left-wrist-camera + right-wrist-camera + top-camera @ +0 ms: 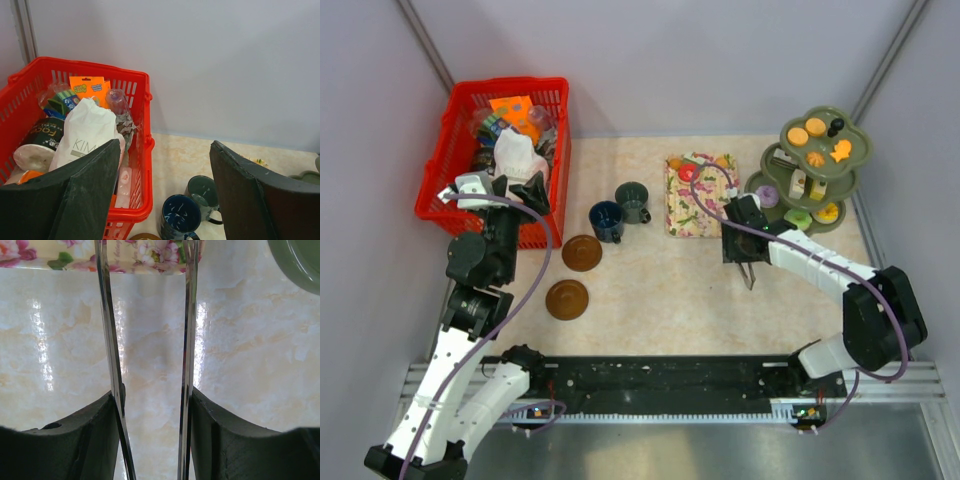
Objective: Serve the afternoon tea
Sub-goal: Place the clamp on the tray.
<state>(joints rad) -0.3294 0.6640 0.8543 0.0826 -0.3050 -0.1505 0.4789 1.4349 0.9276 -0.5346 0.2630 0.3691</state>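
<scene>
My right gripper [744, 214] [152, 405] is shut on the thin metal tongs [189, 340]. One finger presses on each tong arm from outside, and the arms stand apart with nothing between them. Their tips stop short of the near edge of the floral tray [697, 205] [145, 260], which carries a red doughnut [687, 172] and small pastries. The olive three-tier stand [817, 165] to the right bears several pastries. The navy mug [606, 221] [181, 215] and dark-green mug [632, 201] [204, 191] stand side by side. Two brown saucers [581, 252] [566, 299] lie empty. My left gripper [528, 190] [165, 195] hangs open and empty by the basket's right wall.
The red plastic basket [455, 150] [142, 165], full of mixed packets and a white bag, stands at the back left against the wall. Grey walls close in the back and both sides. The stand's base [300, 265] lies just right of the tongs.
</scene>
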